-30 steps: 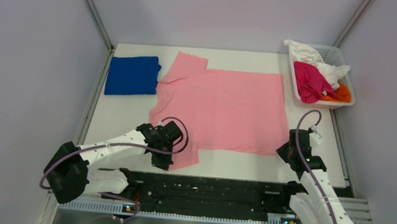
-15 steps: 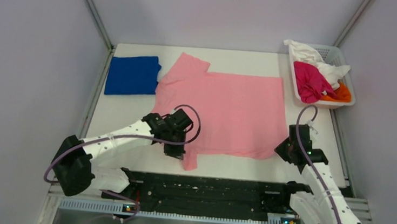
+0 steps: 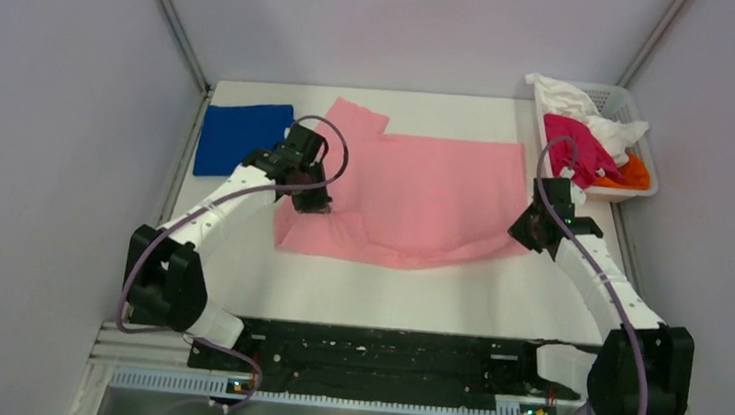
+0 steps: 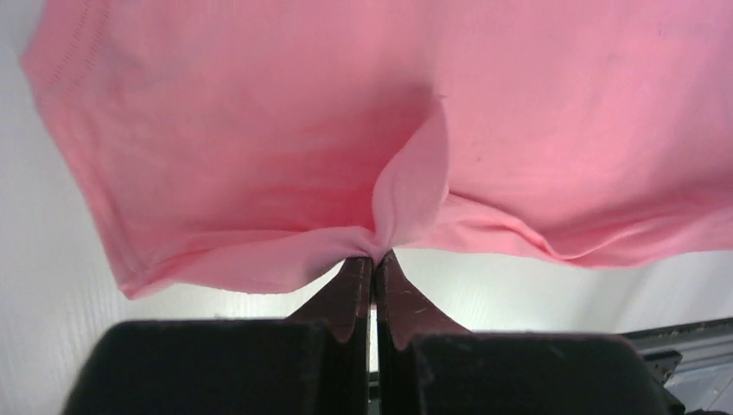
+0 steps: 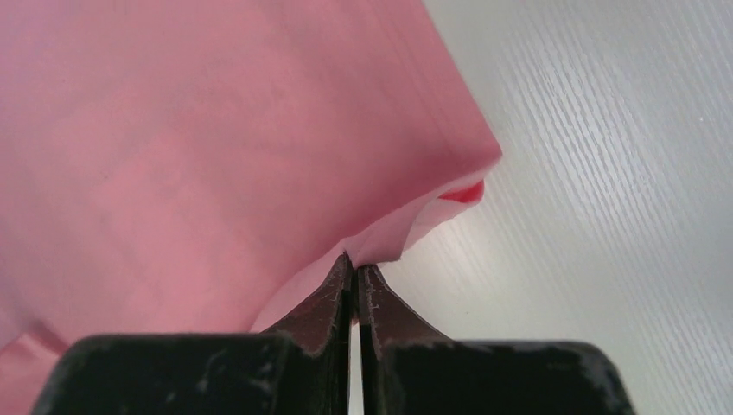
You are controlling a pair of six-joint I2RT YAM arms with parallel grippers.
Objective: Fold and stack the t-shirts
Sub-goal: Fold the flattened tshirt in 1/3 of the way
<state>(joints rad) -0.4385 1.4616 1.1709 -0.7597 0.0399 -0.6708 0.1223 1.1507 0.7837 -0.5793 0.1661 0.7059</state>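
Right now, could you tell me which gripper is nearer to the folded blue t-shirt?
Left. The left gripper, shut on the pink t-shirt, is just right of the blue t-shirt; the right gripper pinches the pink t-shirt's opposite side, by the basket.

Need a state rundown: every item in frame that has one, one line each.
pink t-shirt: spread flat, near edge pinched at both ends and raised, fold unfinished.
blue t-shirt: folded, lying flat at far left.
left gripper: shut on pink t-shirt.
right gripper: shut on pink t-shirt.
basket: upright, loaded.
magenta tee: crumpled in basket.
white tee: crumpled, draped over basket rim.
orange tee: crumpled in basket, mostly hidden.
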